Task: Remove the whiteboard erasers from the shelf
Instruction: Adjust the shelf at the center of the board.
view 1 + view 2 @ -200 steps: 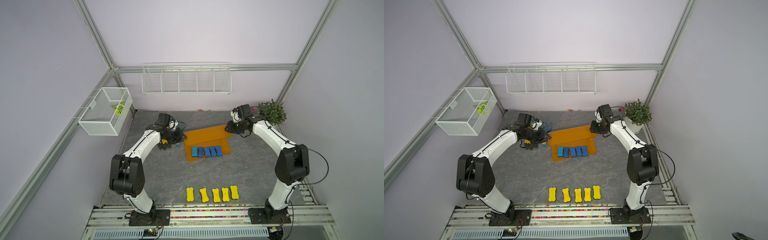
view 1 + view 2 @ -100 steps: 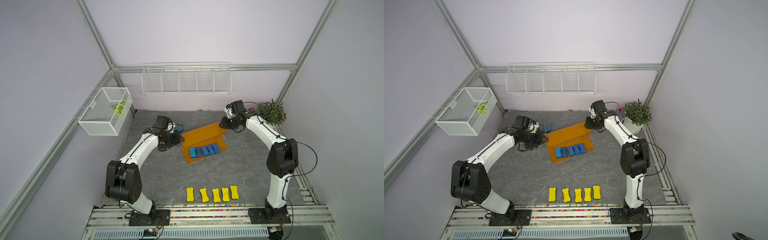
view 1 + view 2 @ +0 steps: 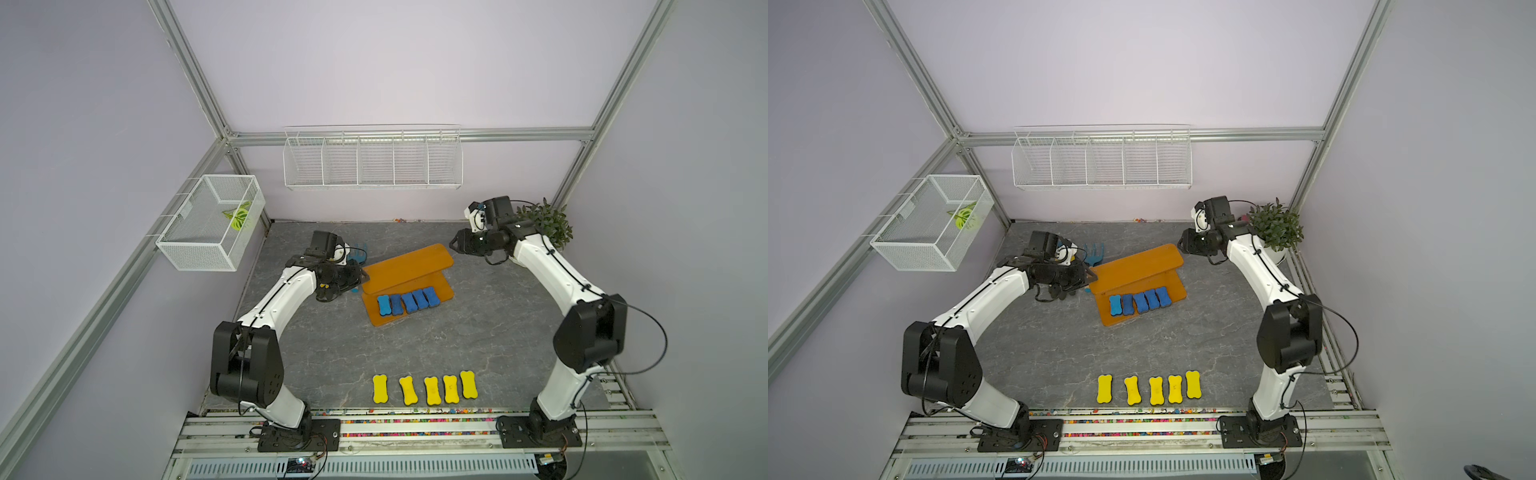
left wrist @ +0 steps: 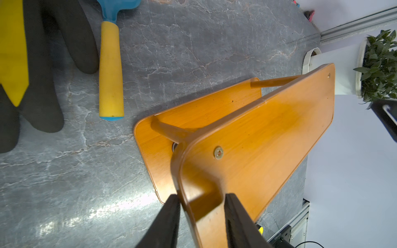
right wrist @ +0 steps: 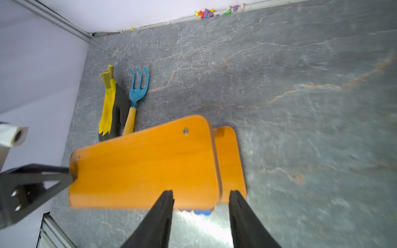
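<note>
The orange shelf (image 3: 409, 266) (image 3: 1138, 266) stands askew mid-table. Several blue whiteboard erasers (image 3: 409, 302) (image 3: 1140, 302) lie in a row on its lower tier. Several yellow ones (image 3: 432, 390) (image 3: 1156, 390) lie on the table near the front rail. My left gripper (image 3: 363, 276) (image 4: 202, 196) is open, its jaws astride the left corner of the shelf's upper board (image 4: 268, 133). My right gripper (image 3: 453, 248) (image 5: 200, 193) is open just off the shelf's right end (image 5: 139, 167), holding nothing.
A yellow-and-black glove (image 5: 109, 111) and a blue hand rake (image 5: 137, 90) lie behind the shelf's left end, by my left arm. A potted plant (image 3: 544, 226) stands at back right. A wire rack (image 3: 372, 160) and a mesh basket (image 3: 212, 226) hang on the walls.
The shelf has swung, its left end coming toward the front. Both grippers' jaws have widened. The right gripper has drawn slightly back from the shelf's right end.
</note>
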`<action>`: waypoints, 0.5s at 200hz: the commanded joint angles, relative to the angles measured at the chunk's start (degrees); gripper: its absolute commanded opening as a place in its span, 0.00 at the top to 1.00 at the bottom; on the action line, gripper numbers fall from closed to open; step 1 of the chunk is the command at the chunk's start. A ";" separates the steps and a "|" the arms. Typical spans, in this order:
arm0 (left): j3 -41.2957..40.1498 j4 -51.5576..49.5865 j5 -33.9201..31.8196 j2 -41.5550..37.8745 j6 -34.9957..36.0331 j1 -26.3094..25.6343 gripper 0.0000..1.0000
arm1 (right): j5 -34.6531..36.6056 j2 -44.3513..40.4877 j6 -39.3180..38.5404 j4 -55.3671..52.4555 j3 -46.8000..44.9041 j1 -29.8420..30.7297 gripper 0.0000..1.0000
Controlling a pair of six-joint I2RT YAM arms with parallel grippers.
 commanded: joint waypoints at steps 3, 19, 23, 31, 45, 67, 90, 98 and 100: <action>-0.41 1.07 1.98 -2.76 0.40 0.25 0.60 | -1.79 -6.12 2.40 7.22 -10.18 0.41 0.54; -1.30 1.24 2.67 -3.93 0.13 0.26 0.60 | -2.00 -9.84 4.25 13.10 -18.04 1.54 0.56; -1.62 1.24 2.72 -4.26 0.11 0.29 0.60 | -1.95 -10.55 4.69 14.73 -19.90 1.99 0.56; -2.35 1.33 2.76 -4.81 -0.03 0.26 0.60 | -1.76 -11.92 5.52 18.07 -22.93 3.13 0.57; -3.88 1.66 2.82 -5.82 -0.34 0.25 0.59 | -1.44 -12.64 7.04 23.33 -27.65 5.07 0.58; -7.02 3.31 4.51 -7.29 -1.20 0.25 0.56 | -1.91 -11.60 8.83 29.92 -32.39 7.17 0.61; -10.45 5.77 6.79 -9.12 -2.27 0.27 0.54 | -2.21 -9.73 9.67 34.46 -35.26 7.99 0.62; -11.37 6.16 6.98 -9.60 -2.43 0.26 0.53 | -2.15 -9.26 9.87 35.87 -36.16 7.97 0.62; -11.52 6.16 7.02 -9.66 -2.37 0.27 0.53 | -2.15 -9.15 9.89 36.18 -36.35 8.02 0.62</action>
